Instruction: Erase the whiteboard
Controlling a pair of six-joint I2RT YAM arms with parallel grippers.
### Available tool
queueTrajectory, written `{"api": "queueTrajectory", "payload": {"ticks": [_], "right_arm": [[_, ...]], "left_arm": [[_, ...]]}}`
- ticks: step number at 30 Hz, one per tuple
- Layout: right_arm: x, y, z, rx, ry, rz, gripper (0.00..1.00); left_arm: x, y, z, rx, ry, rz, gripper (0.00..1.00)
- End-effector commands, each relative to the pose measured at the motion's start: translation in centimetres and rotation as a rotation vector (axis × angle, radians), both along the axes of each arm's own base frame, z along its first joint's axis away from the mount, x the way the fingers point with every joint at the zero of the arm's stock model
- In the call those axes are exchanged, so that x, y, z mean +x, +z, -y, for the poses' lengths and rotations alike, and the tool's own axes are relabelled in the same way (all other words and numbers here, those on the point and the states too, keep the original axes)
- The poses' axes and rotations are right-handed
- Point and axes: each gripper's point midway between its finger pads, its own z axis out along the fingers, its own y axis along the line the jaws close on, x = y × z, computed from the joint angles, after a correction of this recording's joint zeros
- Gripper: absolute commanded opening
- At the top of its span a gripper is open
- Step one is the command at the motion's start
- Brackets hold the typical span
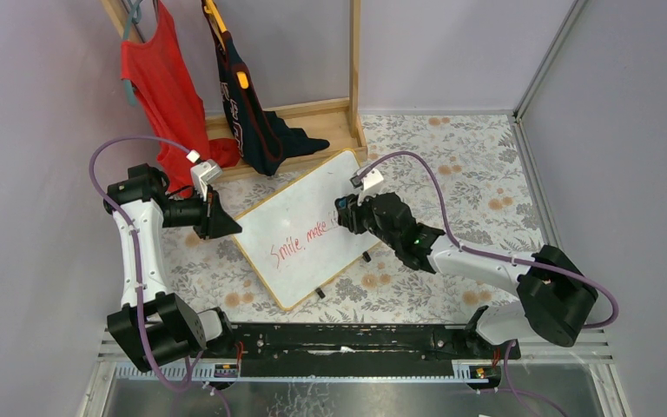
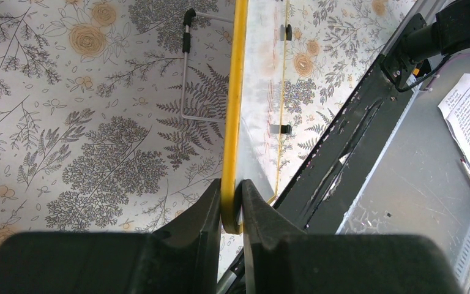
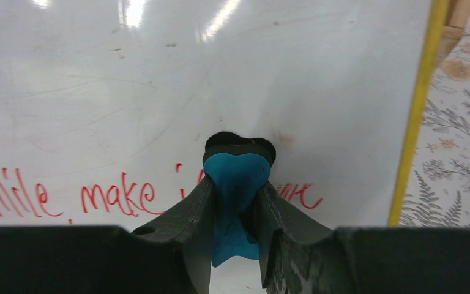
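The whiteboard lies askew on the flowered table between the two arms. Its left edge is pinched in the left gripper, whose jaws are tight on the thin frame. The right gripper reaches over the board's right half from the other side. It is clamped on a blue eraser, whose black pad sits against the white surface among the last words of the red writing.

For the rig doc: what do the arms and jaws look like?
Left arm and right arm match: white tubular links, bulky black joint housings, a purple cable along each, a white block at each wrist. Jaws: black wedges. Green light on the right one.
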Motion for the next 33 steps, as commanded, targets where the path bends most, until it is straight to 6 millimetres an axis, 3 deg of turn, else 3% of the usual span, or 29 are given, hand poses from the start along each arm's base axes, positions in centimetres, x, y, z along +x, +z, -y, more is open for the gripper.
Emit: {"api": "queueTrajectory", "payload": {"ticks": [1,6,10,19,27,30,33], "right_arm": [[2.6,0.1,3.8,-0.081,-0.151,0.044,0.00],[3.5,-0.1,6.6,-0.112,-0.225,0.051,0.00],[3.7,-0.3,7.2,-0.137,-0.237,0.054,0.00],[2.1,0.7,3.0,-0.015,-0.085,0.011,0.00],[-0.9,2.5,-1.8,0.051,0.052,0.010,0.00],[-1.0,2.4,-1.9,0.055,0.049,0.007,0.00],[-0.1,1.4,-0.6,0.012,-0.024,0.014,0.00]], "left_arm": [[0.2,0.1,-0.6,0.068,-0.010,0.042,0.00],[0.1,0.0,-0.7,0.079,-0.011,0.042,0.00],[0.1,0.0,-0.6,0.074,-0.011,0.043,0.00],[0.0,-0.1,-0.5,0.067,-0.012,0.041,0.00],[-0.1,-0.2,-0.5,0.061,-0.014,0.037,0.00],[0.0,-0.1,-0.4,0.062,-0.015,0.038,0.00],[0.0,-0.1,-0.5,0.062,-0.013,0.040,0.00]]}}
